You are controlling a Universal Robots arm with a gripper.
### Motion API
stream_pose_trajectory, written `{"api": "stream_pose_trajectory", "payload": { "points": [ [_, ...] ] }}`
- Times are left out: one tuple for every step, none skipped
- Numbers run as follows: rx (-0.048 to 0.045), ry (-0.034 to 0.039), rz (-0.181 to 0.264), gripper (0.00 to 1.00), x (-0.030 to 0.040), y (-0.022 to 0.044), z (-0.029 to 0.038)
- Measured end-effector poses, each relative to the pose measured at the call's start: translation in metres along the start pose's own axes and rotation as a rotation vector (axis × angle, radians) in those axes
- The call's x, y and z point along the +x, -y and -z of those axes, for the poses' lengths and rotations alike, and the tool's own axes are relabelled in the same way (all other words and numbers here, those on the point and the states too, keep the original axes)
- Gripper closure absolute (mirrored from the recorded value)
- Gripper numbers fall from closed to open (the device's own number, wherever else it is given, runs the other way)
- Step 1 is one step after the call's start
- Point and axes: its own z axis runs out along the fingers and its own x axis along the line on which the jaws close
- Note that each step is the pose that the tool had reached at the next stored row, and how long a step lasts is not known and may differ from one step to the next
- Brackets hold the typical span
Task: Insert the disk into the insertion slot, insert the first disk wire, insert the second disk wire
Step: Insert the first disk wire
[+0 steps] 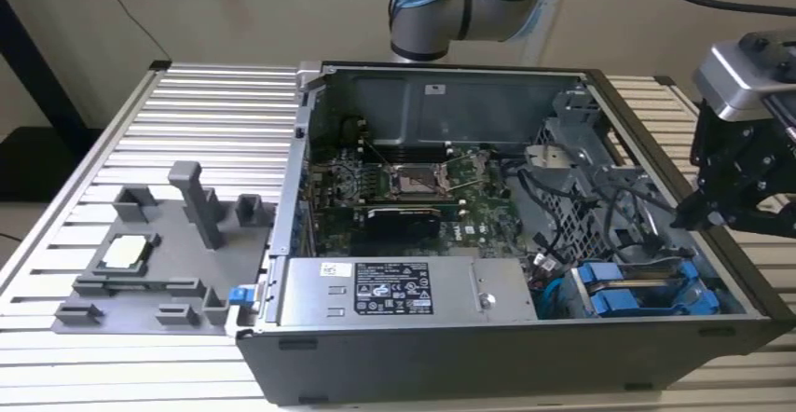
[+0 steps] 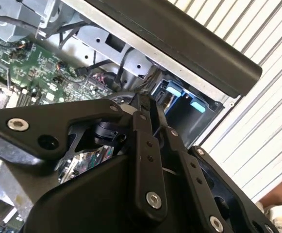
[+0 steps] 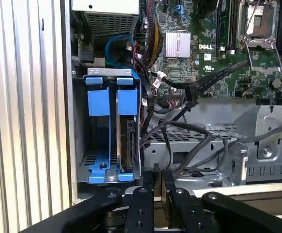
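at the exterior view's left a grey fixture (image 1: 162, 254) lies on the slatted desk (image 1: 212, 104). in the middle stands the open computer case (image 1: 498, 365), with the green motherboard (image 1: 411, 184) deep inside and the boxy power supply (image 1: 386, 289) along the near wall. in the case's corner, toward the exterior view's lower right, two blue fronts sit side by side. in the first wrist view the disk (image 3: 129, 141) is pushed into its slot, its dark edge showing behind its blue front, just beside the other blue carrier (image 3: 99, 97), whose bay looks hollow. black cables (image 3: 179, 141) loop next to them; i cannot tell whether any is plugged into the disk. at the exterior view's right edge the tool (image 1: 691, 214) hangs over the case's rim, apart from the disk. its fingers are drawn close together with only a thin gap, and a black cable is gripped between them.
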Motion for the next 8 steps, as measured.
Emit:
{"api": "stream_pose_trajectory", "payload": {
  "points": [
    [0.0, -0.012, 0.001, 0.81, -0.0007, -0.0002, -0.0005],
    [0.0, -0.0188, 0.001, 0.81, -0.0016, -0.001, -0.0014],
    [0.0, -0.0227, 0.002, 0.81, -0.0023, -0.0027, -0.0027],
    [0.0001, -0.0251, 0.002, 0.81, -0.0027, -0.0051, -0.004],
    [0.0004, -0.0275, 0.002, 0.81, -0.003, -0.0075, -0.0054],
    [0.0008, -0.0305, 0.002, 0.81, -0.0031, -0.0093, -0.0066],
    [0.0014, -0.0334, 0.002, 0.81, -0.0033, -0.011, -0.0079],
    [0.0022, -0.0365, 0.003, 0.81, -0.0034, -0.0126, -0.0093]
  ]
}}
